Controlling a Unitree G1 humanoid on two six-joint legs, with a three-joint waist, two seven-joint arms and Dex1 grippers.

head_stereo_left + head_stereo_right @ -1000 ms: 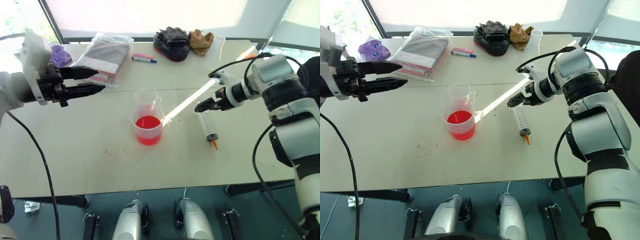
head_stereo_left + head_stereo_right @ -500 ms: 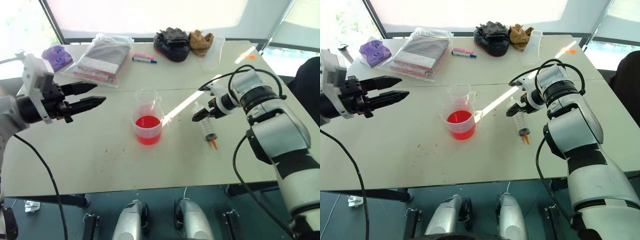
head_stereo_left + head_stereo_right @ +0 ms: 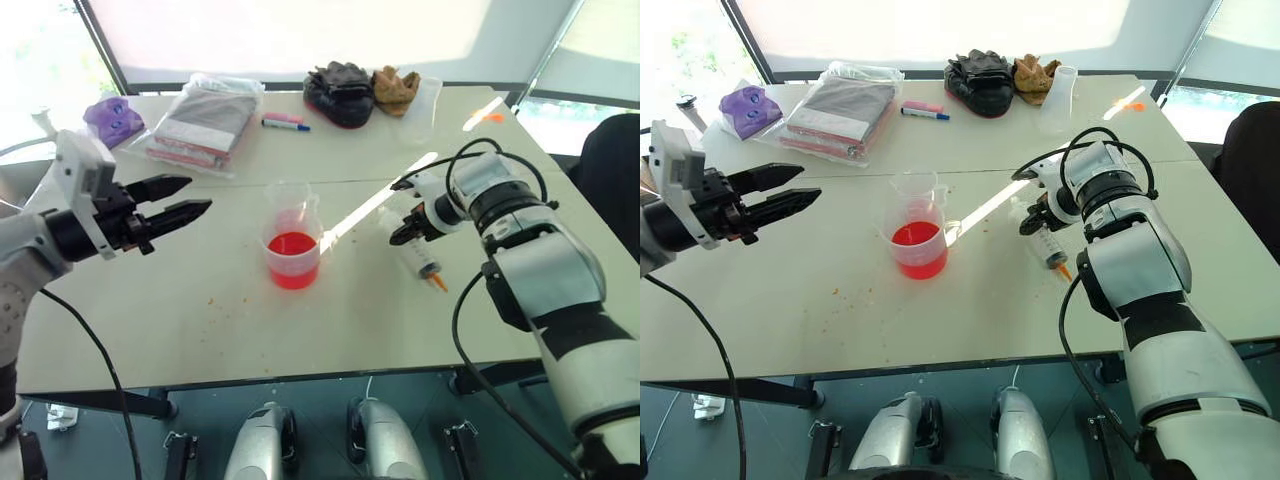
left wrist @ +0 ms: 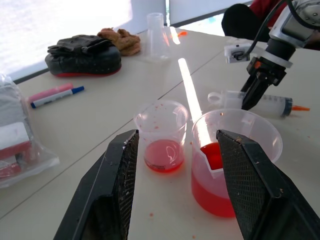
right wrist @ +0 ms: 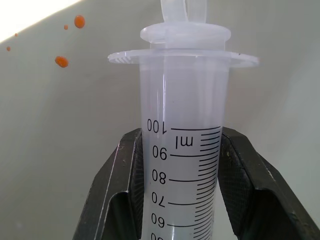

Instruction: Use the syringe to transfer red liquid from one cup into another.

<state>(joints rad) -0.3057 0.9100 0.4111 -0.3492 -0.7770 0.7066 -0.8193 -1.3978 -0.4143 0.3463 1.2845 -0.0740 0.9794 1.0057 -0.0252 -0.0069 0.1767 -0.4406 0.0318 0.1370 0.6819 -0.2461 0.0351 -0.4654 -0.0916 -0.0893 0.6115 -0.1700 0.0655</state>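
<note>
R gripper [image 3: 408, 232] now clamping syringe [image 3: 418, 254]

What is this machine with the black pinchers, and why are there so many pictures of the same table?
It is a robot with two arms, and each arm ends in a gripper with two black fingers. Two pictures come from cameras in its head, looking down at the table. The other two come from small cameras on its wrists, looking along the fingers. On the table stand a wide cup with red liquid in it and a narrower cup just behind it with a little red at its bottom. Farther back lie a marker pen, a plastic bag and dark gloves. The right gripper has closed on a big clear syringe lying on the table. The left gripper is open and holds nothing.
</note>
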